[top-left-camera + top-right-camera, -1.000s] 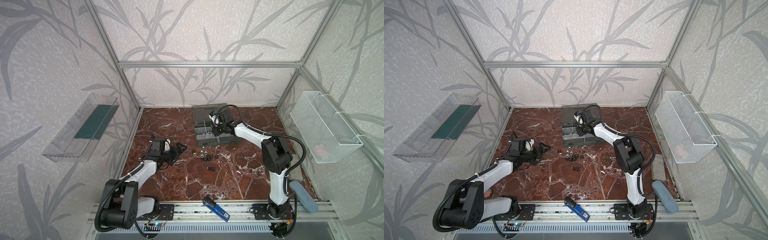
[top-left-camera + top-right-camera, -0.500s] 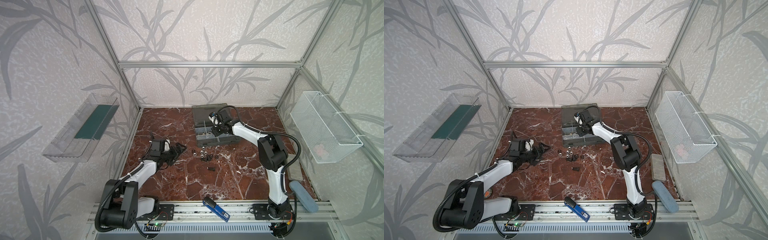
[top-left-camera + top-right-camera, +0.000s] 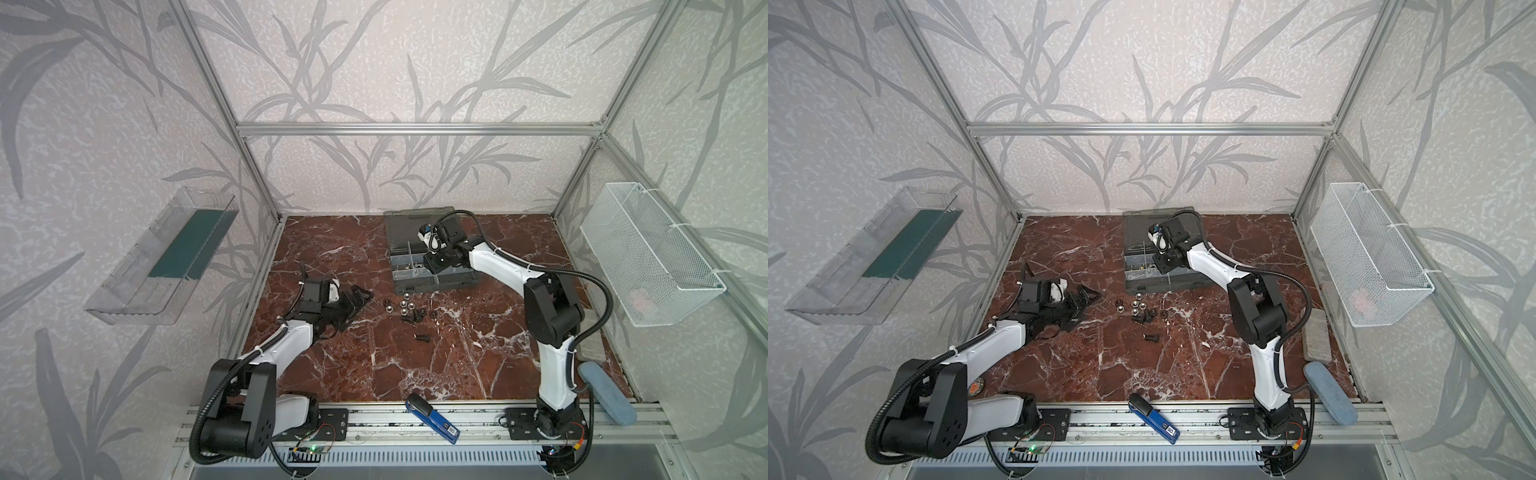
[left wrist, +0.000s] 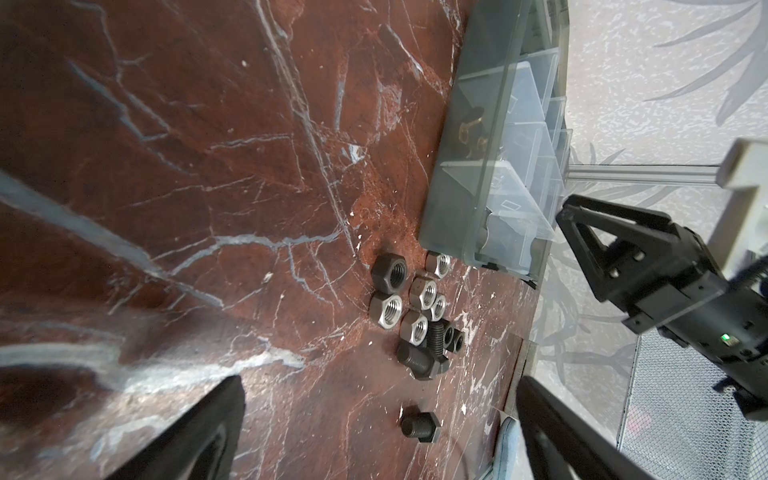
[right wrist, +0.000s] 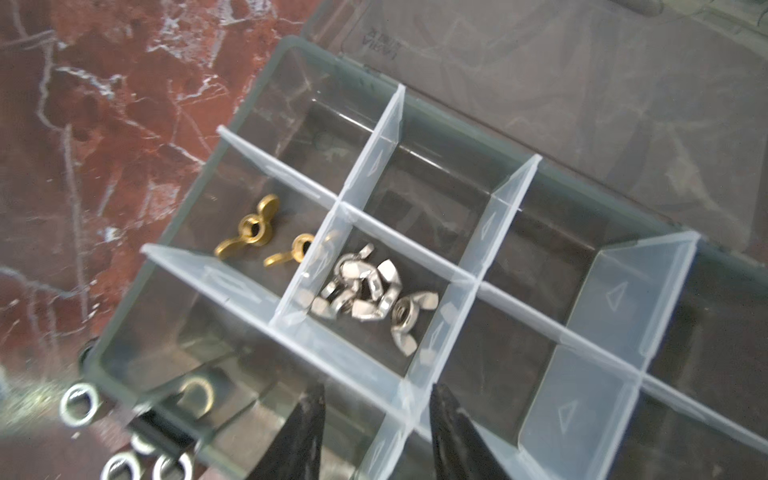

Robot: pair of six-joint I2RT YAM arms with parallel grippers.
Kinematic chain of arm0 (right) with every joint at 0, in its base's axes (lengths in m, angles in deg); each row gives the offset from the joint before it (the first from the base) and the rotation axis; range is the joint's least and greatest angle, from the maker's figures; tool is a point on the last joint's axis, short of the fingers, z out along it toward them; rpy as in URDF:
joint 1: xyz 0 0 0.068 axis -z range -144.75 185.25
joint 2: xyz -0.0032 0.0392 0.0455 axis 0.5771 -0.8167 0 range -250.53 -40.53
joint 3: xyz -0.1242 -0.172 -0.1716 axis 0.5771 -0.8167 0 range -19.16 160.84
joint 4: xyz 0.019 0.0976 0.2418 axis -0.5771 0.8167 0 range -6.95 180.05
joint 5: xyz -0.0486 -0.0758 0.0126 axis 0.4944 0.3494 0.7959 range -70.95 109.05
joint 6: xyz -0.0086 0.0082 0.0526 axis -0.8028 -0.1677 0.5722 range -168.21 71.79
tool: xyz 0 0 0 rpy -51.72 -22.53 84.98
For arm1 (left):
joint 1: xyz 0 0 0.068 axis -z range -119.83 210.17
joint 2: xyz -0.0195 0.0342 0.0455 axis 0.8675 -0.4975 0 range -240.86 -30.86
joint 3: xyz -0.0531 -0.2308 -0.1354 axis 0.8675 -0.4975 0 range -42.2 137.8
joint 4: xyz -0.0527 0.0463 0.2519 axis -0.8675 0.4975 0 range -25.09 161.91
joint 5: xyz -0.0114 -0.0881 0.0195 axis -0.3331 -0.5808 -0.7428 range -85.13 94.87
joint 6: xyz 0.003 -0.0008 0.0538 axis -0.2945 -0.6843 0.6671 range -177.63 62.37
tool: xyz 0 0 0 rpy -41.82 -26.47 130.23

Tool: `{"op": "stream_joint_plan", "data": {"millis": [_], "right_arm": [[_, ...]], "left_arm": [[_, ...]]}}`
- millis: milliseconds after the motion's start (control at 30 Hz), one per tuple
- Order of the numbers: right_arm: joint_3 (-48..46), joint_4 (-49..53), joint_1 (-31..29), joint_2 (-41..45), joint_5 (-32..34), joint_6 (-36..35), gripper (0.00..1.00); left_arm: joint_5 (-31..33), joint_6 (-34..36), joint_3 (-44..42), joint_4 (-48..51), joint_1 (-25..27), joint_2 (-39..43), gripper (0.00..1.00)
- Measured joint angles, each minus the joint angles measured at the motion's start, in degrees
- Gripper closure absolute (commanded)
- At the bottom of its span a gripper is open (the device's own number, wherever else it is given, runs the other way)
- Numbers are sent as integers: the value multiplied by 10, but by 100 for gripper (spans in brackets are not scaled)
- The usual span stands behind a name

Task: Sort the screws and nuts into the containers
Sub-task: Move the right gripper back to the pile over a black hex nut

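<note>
The nuts (image 3: 401, 306) (image 3: 1135, 308) lie in a tight cluster on the red marble just in front of the grey organiser case; up close (image 4: 415, 301) they are silver and dark hexagons. One of the screws (image 3: 422, 337) (image 3: 1150, 337) (image 4: 419, 427) lies alone nearer the front, and others (image 4: 420, 360) touch the cluster. The containers (image 3: 432, 283) (image 3: 1163, 285) (image 5: 440, 183) are the case's cells with pale dividers. My left gripper (image 3: 356, 304) (image 3: 1084, 309) (image 4: 378, 386) hangs open and empty left of the cluster. My right gripper (image 3: 430, 266) (image 3: 1160, 265) (image 5: 378, 390) hovers open above a divider, holding nothing. A blurred silver nut on the marble shows through the near corner cell.
Gold wing nuts (image 5: 249, 228) and silver wing nuts (image 5: 365, 286) fill two cells. The smoky lid (image 3: 415, 220) lies open behind. A white mesh basket (image 3: 648, 253) hangs on the right wall, a clear tray (image 3: 166, 257) on the left. A blue tool (image 3: 432, 417) and blue pad (image 3: 609, 395) lie at the front.
My right gripper, shut a second ago, has opened over the case's cells and its elbow has swung a little. The left arm and the loose parts have not moved.
</note>
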Motion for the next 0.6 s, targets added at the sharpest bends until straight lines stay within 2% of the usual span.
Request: {"op": "stream_joint_plan", "data": {"millis": [300, 600], "right_arm": [[-152, 18, -16, 188, -47, 16, 51], [-269, 34, -62, 210, -48, 59, 49]], "left_arm": [[-1, 0, 24, -10, 23, -38, 1], [-2, 0, 30, -24, 30, -59, 0]]}}
